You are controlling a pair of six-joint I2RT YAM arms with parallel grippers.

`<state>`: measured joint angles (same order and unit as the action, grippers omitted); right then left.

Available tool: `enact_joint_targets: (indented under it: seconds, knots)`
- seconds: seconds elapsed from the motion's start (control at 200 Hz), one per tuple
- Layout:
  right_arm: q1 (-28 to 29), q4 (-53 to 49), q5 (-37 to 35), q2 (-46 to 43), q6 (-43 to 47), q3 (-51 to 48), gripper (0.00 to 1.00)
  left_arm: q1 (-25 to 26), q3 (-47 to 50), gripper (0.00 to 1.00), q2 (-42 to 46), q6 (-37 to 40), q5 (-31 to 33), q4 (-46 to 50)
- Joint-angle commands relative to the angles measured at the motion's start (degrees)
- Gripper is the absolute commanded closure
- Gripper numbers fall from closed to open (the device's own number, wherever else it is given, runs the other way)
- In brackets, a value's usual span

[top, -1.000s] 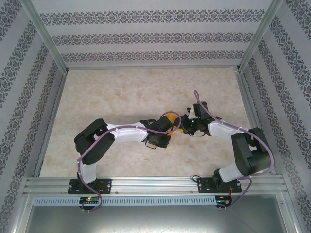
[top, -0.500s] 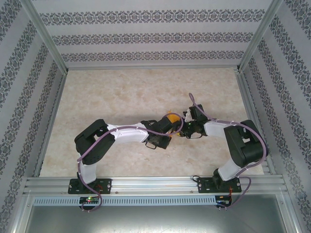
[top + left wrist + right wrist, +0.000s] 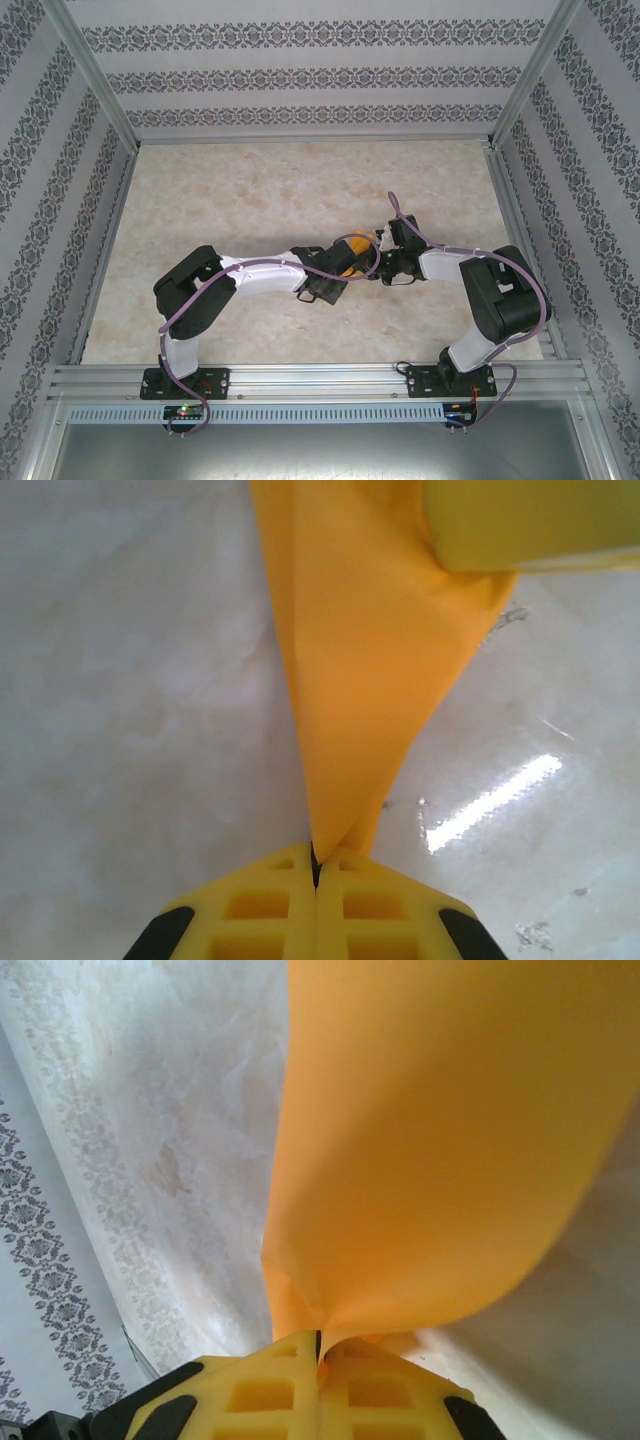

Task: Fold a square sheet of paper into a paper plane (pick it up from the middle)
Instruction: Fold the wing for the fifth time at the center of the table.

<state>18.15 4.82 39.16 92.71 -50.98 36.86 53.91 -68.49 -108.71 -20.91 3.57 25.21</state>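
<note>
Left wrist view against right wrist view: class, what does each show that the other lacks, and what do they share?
Left wrist, not right: the paper tapering to a narrow point at the jaws, a yellow block at its far end, a glare streak. Right wrist, not left: a patterned wall, the paper spreading wide. Shared: orange paper pinched in shut yellow jaws above the marbled table.
</note>
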Motion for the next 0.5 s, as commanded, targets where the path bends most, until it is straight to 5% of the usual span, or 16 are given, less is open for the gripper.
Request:
enact_joint_targets:
  seconds: [0.0, 0.495]
  knots:
    - [-0.64, -1.26, -0.65, 0.88, 1.70, 1.53, 1.00, -0.04, 0.28, 0.92, 0.22, 2.17, 3.05, 7.04]
    - [-1.98, -8.25, -4.28, 4.97, 8.10, 4.13, 1.00, 0.74, 4.14, 0.80, 4.81, 3.29, 0.60, -0.59]
